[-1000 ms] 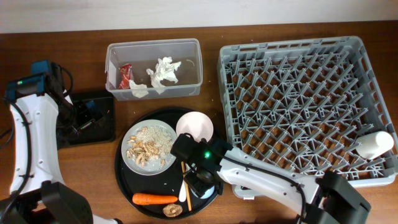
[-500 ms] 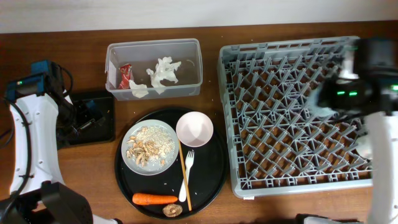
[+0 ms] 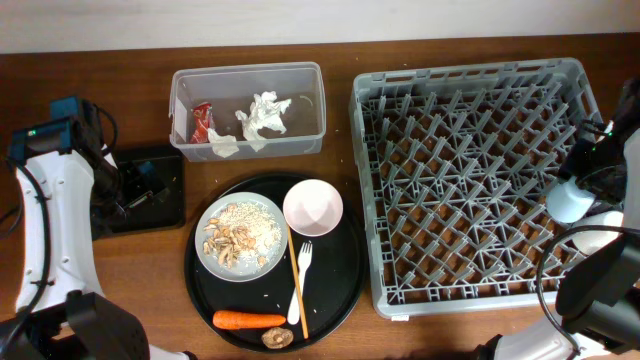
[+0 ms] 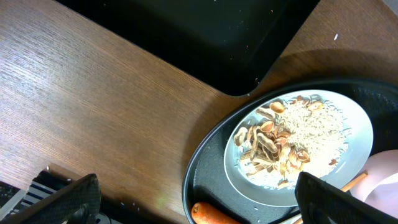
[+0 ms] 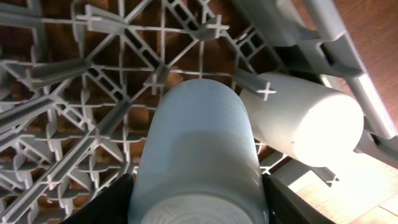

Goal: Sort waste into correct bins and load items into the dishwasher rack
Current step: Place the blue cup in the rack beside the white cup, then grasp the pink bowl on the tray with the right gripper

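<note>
Where R fingers sit: one each side of pale blue cup, clamped on its near end, so the cup is held.
R gripper: at right edge of rack, cup lengthwise over the pegs; can't tell if it touches them.
white cup: on its side in rack, just beside pale blue cup, up against the rack wall.
L fingers: spread wide, nothing btwn them.
L gripper: hovers at left of table, by the shallow black tray; wrist cam looks across tray corner twd the plate.
clear tub: back of table, left of rack; holds tissues + red wrapper.
round black tray: btwn shallow black tray and rack, in front of clear tub.
plate: left part of round black tray, food scraps heaped on it.
bowl: upright, just right of plate, at back of round black tray.
stick + fork: side by side, lengthwise, right of plate, in front of bowl.
carrot: lying crosswise near front rim of round black tray.
brown lump: just in front of carrot's right end, at the rim.
</note>
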